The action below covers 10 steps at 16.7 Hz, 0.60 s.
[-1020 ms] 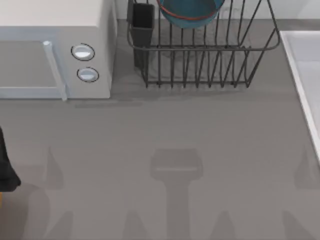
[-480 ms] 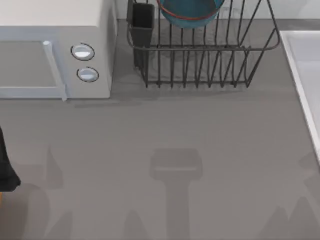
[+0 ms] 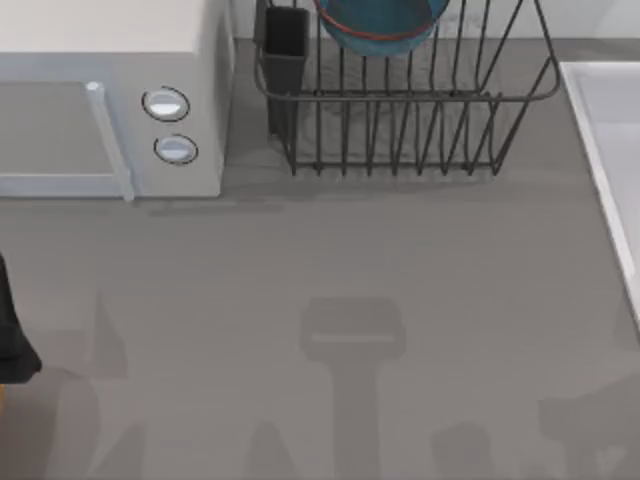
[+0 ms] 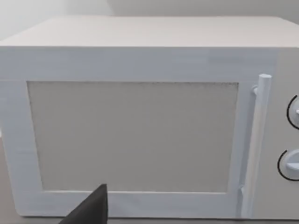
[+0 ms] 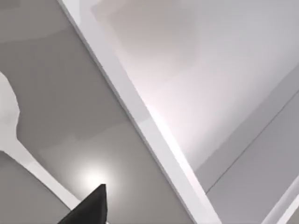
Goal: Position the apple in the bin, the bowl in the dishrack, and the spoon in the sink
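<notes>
Dark tip of right pincer hangs just outside the sink rim; clenched or released, cannot tell. Pale spoon lies beside it over the grey worktop, possibly carried. Arm shadow near the sink has slid inward this last second: spoon delivery under way, not done. Bowl sits in dishrack beside the sink. Left pincer parked at microwave, far from sink; state unclear.
</notes>
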Each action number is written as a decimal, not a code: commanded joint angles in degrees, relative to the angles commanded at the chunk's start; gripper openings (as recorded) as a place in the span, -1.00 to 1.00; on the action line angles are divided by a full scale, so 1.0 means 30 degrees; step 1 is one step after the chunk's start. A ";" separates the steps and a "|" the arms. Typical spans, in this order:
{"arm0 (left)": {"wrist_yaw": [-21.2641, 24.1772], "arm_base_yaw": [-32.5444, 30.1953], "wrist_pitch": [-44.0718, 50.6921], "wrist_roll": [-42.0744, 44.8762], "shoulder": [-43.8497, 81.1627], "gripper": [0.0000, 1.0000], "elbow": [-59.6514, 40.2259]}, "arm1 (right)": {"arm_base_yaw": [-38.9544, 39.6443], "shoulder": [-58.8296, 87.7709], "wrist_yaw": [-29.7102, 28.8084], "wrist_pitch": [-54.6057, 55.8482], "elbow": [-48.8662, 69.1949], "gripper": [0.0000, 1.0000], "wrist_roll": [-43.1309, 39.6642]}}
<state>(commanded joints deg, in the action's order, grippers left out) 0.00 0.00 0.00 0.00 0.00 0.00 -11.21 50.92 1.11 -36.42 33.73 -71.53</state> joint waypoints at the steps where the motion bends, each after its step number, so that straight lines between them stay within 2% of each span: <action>1: 0.0000 0.0000 0.0000 0.0000 0.0000 1.00 0.0000 | -0.0224 0.1002 0.0063 -0.0687 0.0600 1.00 -0.1574; 6: 0.0000 0.0000 0.0000 0.0000 0.0000 1.00 0.0000 | -0.1739 0.7163 -0.0039 -0.5115 0.3465 1.00 -0.9672; 10: 0.0000 0.0000 0.0000 0.0000 0.0000 1.00 0.0000 | -0.2678 1.0235 -0.0386 -0.7548 0.5498 1.00 -1.3673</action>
<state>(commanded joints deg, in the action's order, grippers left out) 0.00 0.00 0.00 0.00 0.00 0.00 -19.24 81.62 -0.05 -59.06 50.22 -112.55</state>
